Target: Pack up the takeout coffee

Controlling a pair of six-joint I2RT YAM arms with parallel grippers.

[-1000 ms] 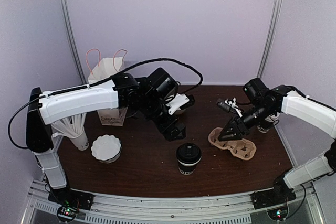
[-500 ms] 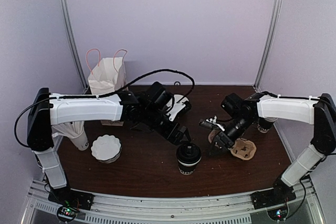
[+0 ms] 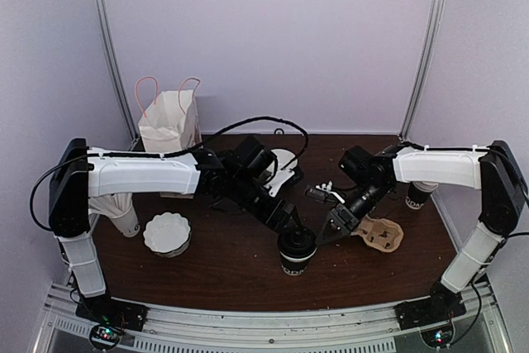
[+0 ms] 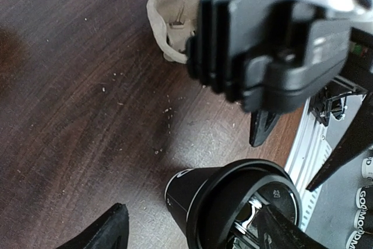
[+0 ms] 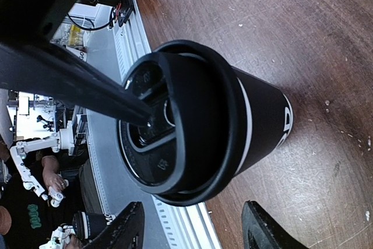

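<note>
The small black paper cup with white lettering and a round black plastic lid (image 3: 297, 250) stands upright on the dark wooden table (image 3: 231, 279), toward 6 o'clock from its middle. The left tool (image 4: 192, 217) reaches in from the cup's 11 o'clock, jaws spread wide to either side of it, gripping nothing. The right tool (image 5: 192, 208), at the cup's 2 o'clock, is likewise parted and empty. A brown pulp cup carrier (image 3: 382, 234) lies at the cup's 3 o'clock and a white paper bag (image 3: 169, 121) stands at 11 o'clock.

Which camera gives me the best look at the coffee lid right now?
Right wrist: the lid sits large and central, nearly face-on. Left wrist cuts it off at the bottom edge; top external shows it small and distant.
</note>
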